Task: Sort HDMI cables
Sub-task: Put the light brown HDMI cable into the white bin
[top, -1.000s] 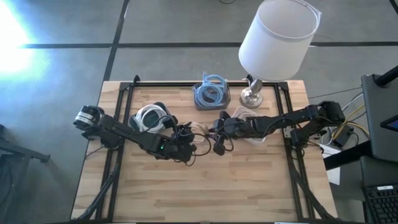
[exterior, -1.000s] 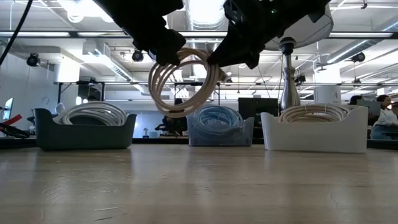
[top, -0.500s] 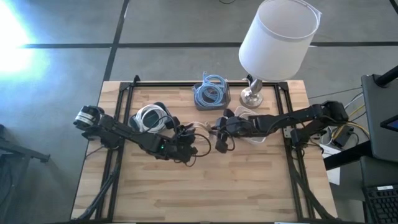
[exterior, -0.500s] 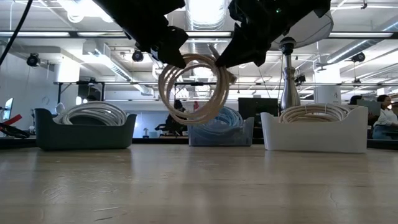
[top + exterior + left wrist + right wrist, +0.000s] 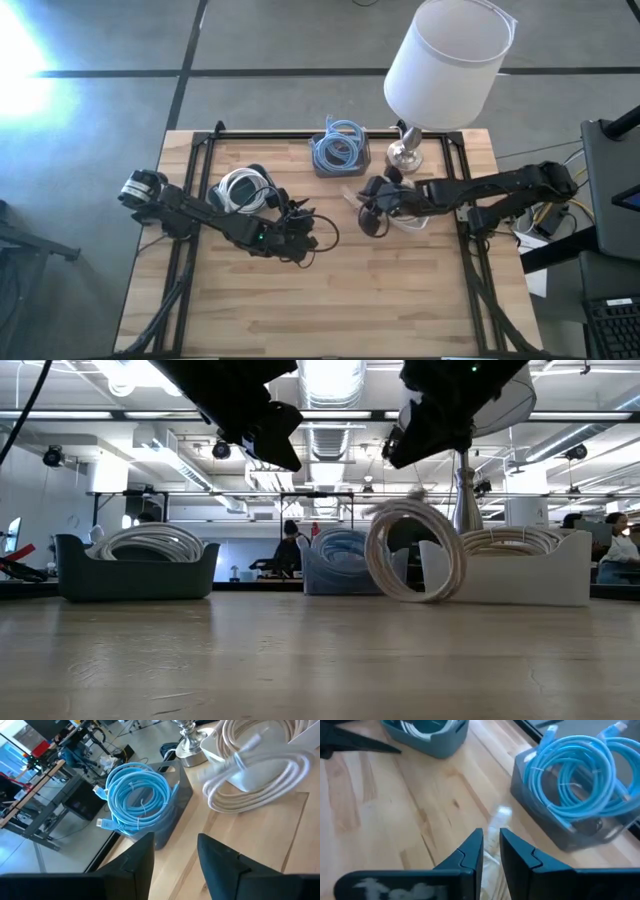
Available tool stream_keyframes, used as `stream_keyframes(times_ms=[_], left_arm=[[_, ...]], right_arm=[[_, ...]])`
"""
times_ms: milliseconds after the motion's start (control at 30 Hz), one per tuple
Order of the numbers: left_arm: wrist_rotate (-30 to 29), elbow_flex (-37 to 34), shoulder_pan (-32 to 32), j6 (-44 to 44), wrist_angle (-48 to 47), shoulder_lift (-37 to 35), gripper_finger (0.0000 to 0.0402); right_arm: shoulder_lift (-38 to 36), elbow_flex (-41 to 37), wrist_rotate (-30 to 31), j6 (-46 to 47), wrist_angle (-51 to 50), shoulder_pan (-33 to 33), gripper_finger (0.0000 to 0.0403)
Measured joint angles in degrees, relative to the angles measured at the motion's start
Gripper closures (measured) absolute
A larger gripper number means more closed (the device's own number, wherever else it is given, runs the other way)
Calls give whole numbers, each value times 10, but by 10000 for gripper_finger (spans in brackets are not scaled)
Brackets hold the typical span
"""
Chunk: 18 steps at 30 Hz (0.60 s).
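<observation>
A beige HDMI cable coil [image 5: 415,550] is on edge below my right gripper [image 5: 368,215], which does not hold it, just left of the white bin of beige cables [image 5: 405,195]. In the left wrist view the coil [image 5: 260,775] shows blurred in front of that bin. My left gripper [image 5: 305,222] stands open to the coil's left with nothing between its fingers [image 5: 135,860]. White coils lie in the dark grey bin [image 5: 240,188], and light blue coils [image 5: 580,770] in the middle bin [image 5: 340,152]. My right gripper is above the beige coil's upper strands [image 5: 494,836], with a gap between them and its two fingers. The coil is below the fingers as an upright ring [image 5: 415,550]. Its lower edge is close to the table; whether it touches, I cannot tell.
A table lamp [image 5: 445,60] with a white shade stands at the far right, its metal base [image 5: 405,152] behind the white bin. The three bins line the table's far side. Bare wood [image 5: 330,300] stretches across the near half. People sit in the room beyond.
My left gripper has opened and let go of the beige coil. My right gripper has carried the coil toward the table's right edge, up to the white bin. The coil has sunk from well above the table to just above it, still on edge.
</observation>
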Motion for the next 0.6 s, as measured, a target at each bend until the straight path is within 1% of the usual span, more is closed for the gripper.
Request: stream_keyframes(times_ms=[133, 233, 333, 467, 533, 600], left_arm=[[-1, 0, 0, 1, -2, 0, 247], [-1, -1, 0, 4, -2, 0, 246], [-1, -1, 1, 4, -4, 0, 246], [-1, -1, 1, 10, -7, 0, 246], [-1, -1, 1, 12, -7, 0, 246], [-1, -1, 1, 12, -7, 0, 246]], right_arm=[[-46, 0, 0, 1, -19, 0, 351], [-82, -1, -1, 2, -45, 0, 373], [-95, -14, -8, 2, -27, 4, 391], [-64, -29, -65, 1, -2, 13, 386], [-34, -30, -97, -2, 12, 16, 379], [0, -29, -121, -27, 24, 21, 370]])
